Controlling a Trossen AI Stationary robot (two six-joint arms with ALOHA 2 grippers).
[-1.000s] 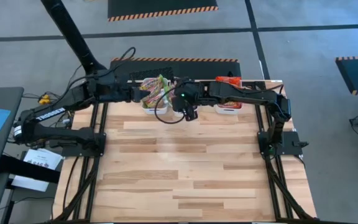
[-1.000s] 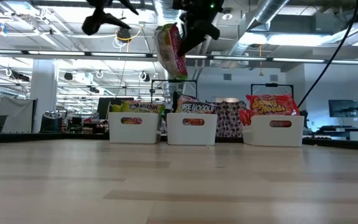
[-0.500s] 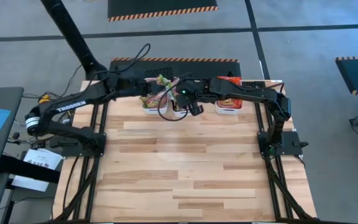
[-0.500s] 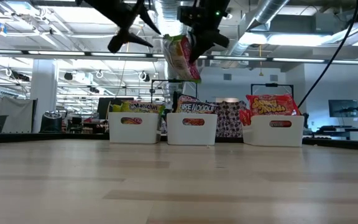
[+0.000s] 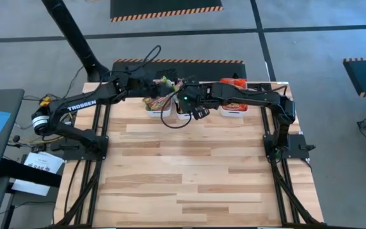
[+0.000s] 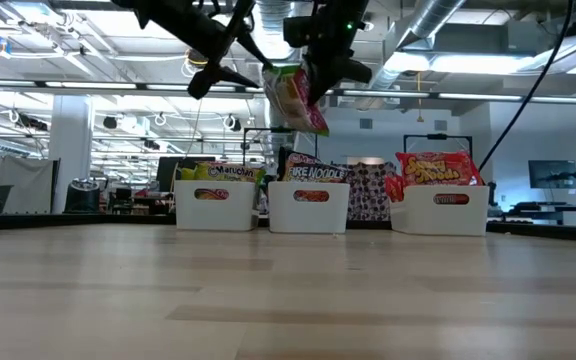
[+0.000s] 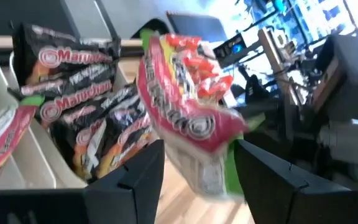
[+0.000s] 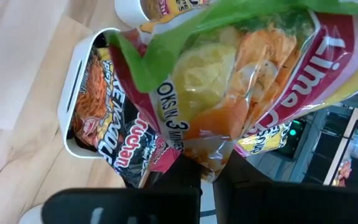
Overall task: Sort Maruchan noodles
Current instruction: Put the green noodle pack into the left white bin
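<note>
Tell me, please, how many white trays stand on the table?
3, in a row along the far edge of the table: the left tray, the middle tray and the right tray. Each holds noodle packets; no other tray shows.

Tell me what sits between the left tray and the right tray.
In the low view, the middle tray of dark noodle packets sits between the left tray and right tray.

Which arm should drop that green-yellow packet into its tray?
Probably the left, which is reaching in to take it: the right claw is shut on the green-yellow packet above the trays. The left claw is open beside it, holding nothing.
</note>
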